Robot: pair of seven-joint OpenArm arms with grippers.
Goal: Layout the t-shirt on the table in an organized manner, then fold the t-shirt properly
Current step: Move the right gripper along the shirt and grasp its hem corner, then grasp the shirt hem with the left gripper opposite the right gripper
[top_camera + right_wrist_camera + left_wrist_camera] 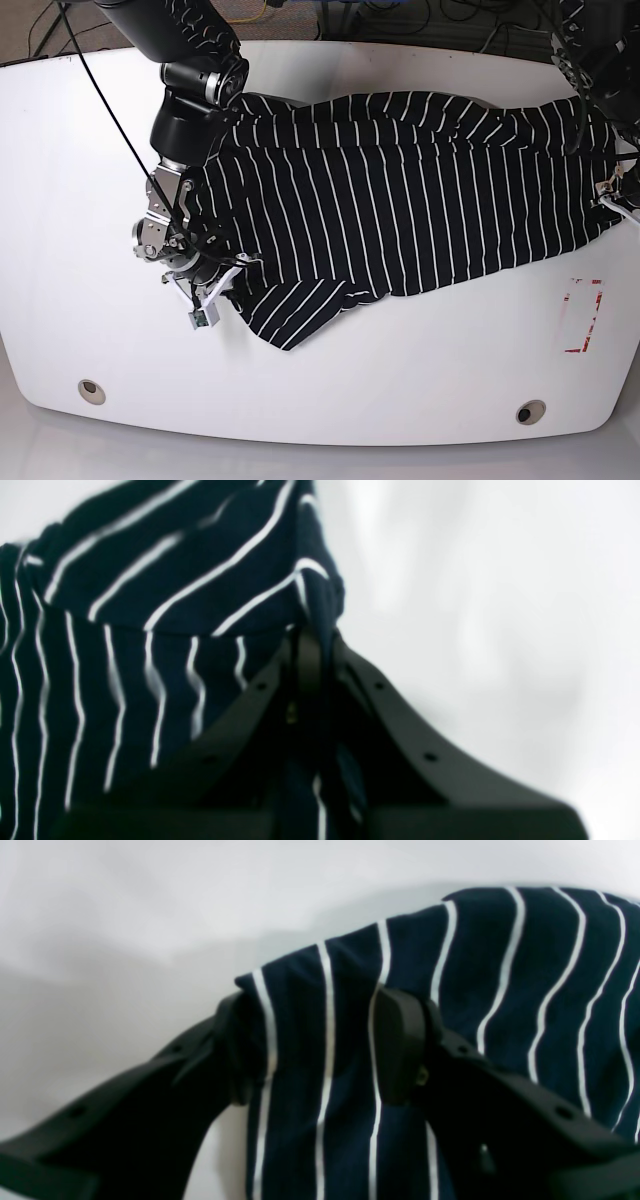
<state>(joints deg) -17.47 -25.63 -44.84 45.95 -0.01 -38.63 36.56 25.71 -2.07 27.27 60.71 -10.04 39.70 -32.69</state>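
Note:
The dark navy t-shirt (400,200) with thin white stripes lies spread and rumpled across the far half of the white table (400,370). Its lower left corner is folded into a point toward the front. My right gripper (212,268) is at the shirt's left edge; in the right wrist view its jaws (312,650) are shut on a bunched fold of the t-shirt (175,570). My left gripper (610,195) is at the shirt's right edge. In the left wrist view the left gripper (315,1005) has its fingers apart, straddling a strip of the t-shirt (500,965) just above the table (125,915).
A red-marked rectangle (582,315) sits on the table near the right edge, just in front of the shirt. Two metal-ringed holes (91,391) (530,411) lie near the front edge. Cables and floor show beyond the table's far edge.

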